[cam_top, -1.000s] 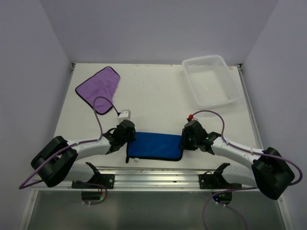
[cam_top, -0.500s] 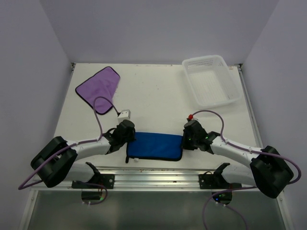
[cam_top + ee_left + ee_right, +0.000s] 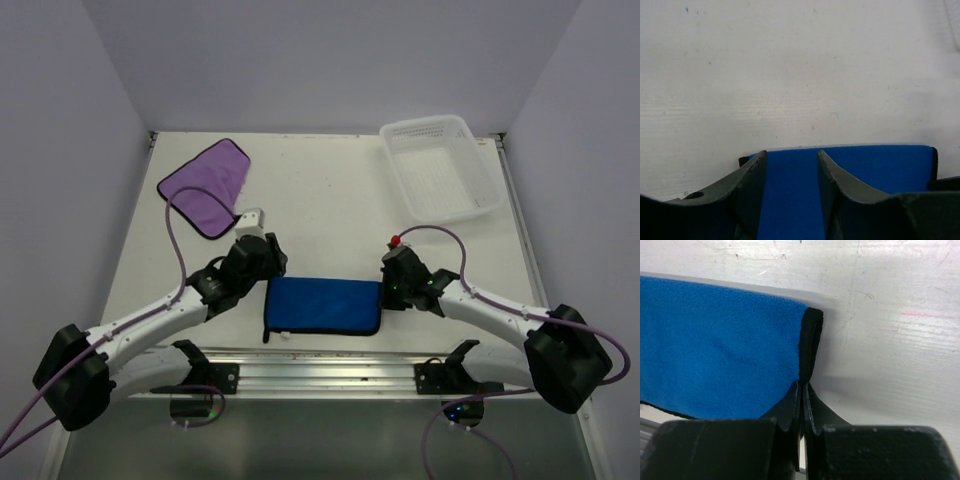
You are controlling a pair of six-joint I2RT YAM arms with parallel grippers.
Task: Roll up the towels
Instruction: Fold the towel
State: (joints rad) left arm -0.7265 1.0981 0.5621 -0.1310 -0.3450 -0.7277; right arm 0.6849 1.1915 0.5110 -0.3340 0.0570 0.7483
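Towels: blue towel (image 3: 322,305) lies folded flat on worktop (image 3: 320,200), stretched between both pincers. Right pincer (image 3: 802,390) clenched, grasping blue towel by its dark right hem. Left pincer (image 3: 790,157) released, fingers (image 3: 752,175) apart just above the left end of blue towel, nothing gripped. Purple towel (image 3: 205,183) flat, well beyond left pincer, far left. Basket (image 3: 425,123) well beyond right pincer.

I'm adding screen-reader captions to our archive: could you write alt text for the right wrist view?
The right gripper, jaws shut, pinches the dark-hemmed end of the blue towel. The towel lies flat on the white table, filling the picture's left.
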